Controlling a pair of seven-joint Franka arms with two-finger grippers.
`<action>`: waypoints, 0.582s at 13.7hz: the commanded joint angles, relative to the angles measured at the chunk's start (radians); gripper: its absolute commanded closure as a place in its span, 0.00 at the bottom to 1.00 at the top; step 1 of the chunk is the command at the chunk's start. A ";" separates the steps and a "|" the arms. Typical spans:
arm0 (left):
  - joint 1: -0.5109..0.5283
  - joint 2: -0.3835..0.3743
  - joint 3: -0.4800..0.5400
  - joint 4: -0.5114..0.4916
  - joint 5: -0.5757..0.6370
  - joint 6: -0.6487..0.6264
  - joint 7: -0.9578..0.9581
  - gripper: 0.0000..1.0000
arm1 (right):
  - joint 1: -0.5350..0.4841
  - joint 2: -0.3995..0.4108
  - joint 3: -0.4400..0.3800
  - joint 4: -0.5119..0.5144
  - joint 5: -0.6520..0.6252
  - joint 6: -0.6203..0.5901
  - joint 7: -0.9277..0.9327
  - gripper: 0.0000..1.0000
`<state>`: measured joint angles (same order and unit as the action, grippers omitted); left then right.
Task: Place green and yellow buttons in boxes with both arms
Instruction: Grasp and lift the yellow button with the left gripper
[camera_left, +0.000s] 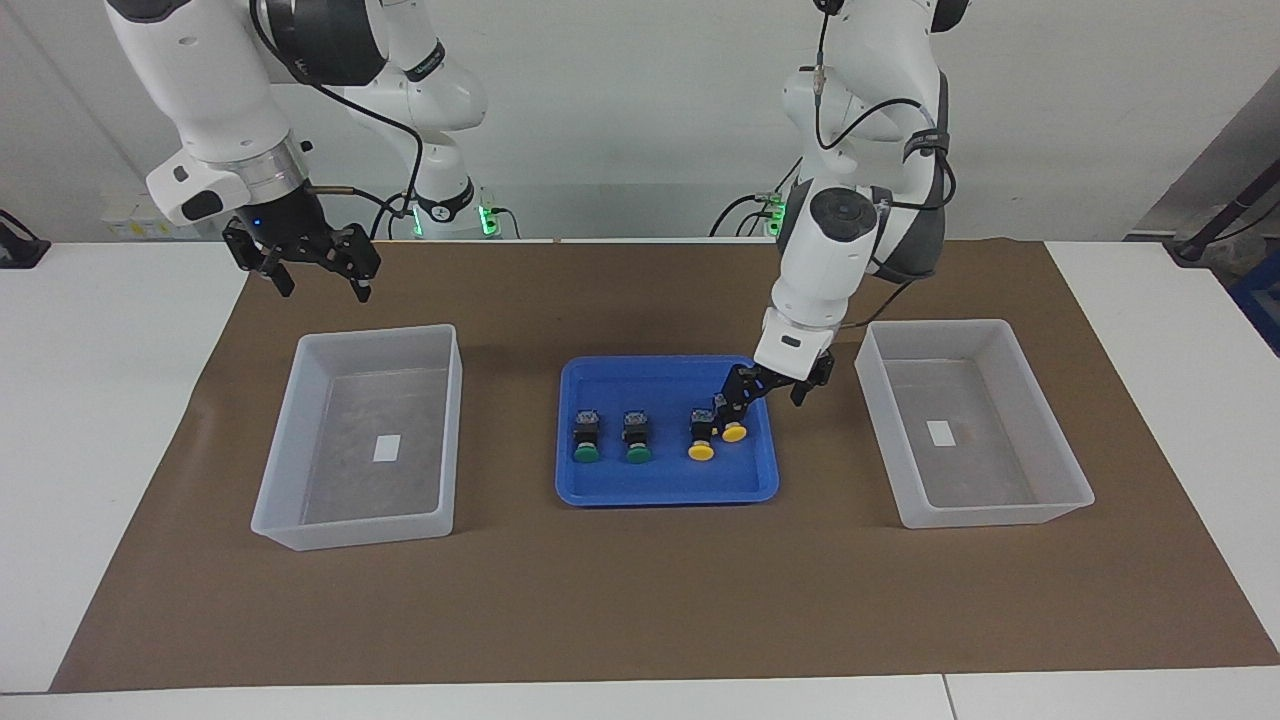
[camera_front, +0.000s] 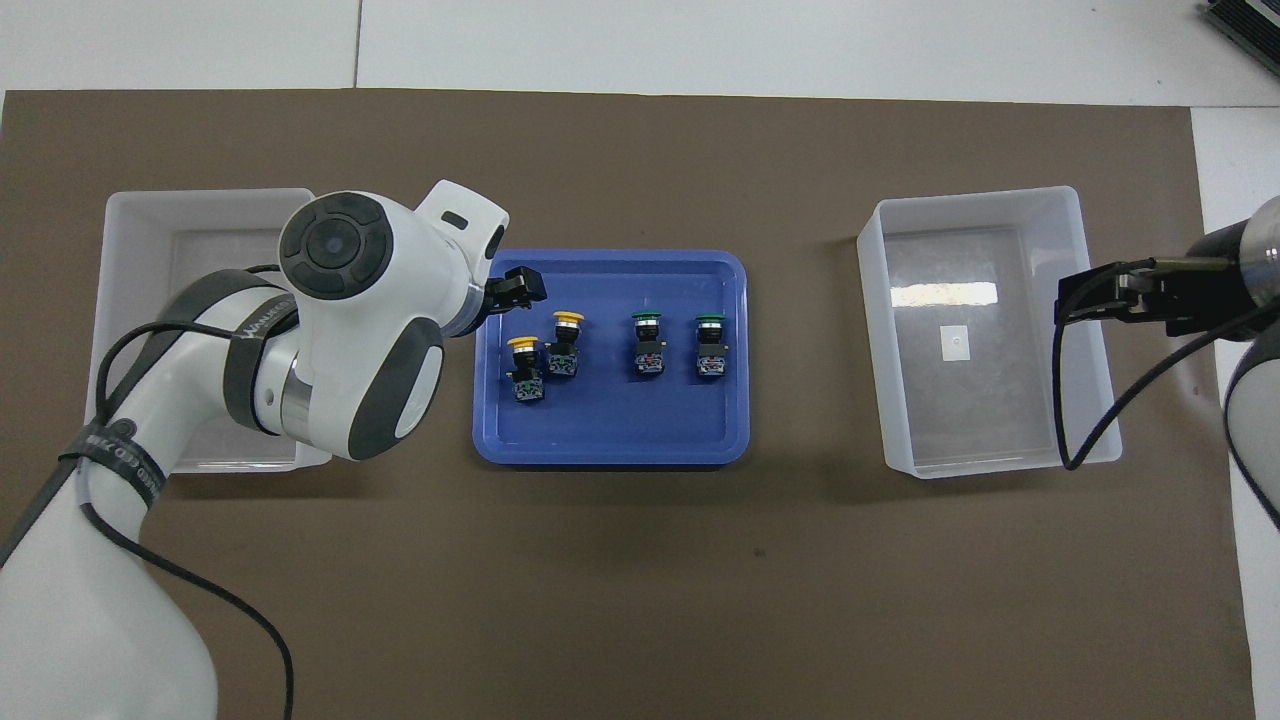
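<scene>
The right claw (camera_left: 318, 268) hung in the air over the box at the right arm's end, its fingers spread wide and holding nothing. That arm waited there, above its box (camera_left: 300, 430).

The left claw (camera_left: 770, 390) was low over the blue tray (camera_left: 660, 490), at the corner farthest from the robots on the left arm's side. Its fingers stood apart with nothing between them, above and to the side of the yellow buttons (camera_left: 731, 418), not touching them.

All four buttons lay in the tray in a rough row, caps pointing away from the robots. The second yellow button (camera_left: 702, 437) lay against the first, slightly farther out. The two green buttons (camera_left: 587, 438) (camera_left: 637, 438) lay side by side toward the right arm's end of the tray.

The two boxes stood on the mat, one at each end of the tray and well apart from it. The other box (camera_left: 1040, 440) sat at the left arm's end. Each held only a small white label (camera_left: 386, 448).
</scene>
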<state>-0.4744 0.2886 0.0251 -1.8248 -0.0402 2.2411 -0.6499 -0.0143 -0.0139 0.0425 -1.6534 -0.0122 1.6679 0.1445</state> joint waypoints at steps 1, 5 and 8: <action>-0.029 0.056 0.016 -0.016 -0.012 0.086 -0.023 0.00 | -0.004 -0.006 0.002 -0.003 -0.011 -0.011 -0.033 0.00; -0.039 0.075 0.016 -0.045 -0.012 0.127 -0.024 0.04 | -0.004 -0.011 0.000 -0.009 -0.009 -0.011 -0.033 0.00; -0.052 0.070 0.016 -0.074 -0.012 0.132 -0.025 0.08 | -0.006 -0.012 0.000 -0.014 -0.009 -0.010 -0.028 0.00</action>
<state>-0.4989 0.3783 0.0254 -1.8553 -0.0402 2.3436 -0.6652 -0.0145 -0.0140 0.0424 -1.6547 -0.0122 1.6677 0.1442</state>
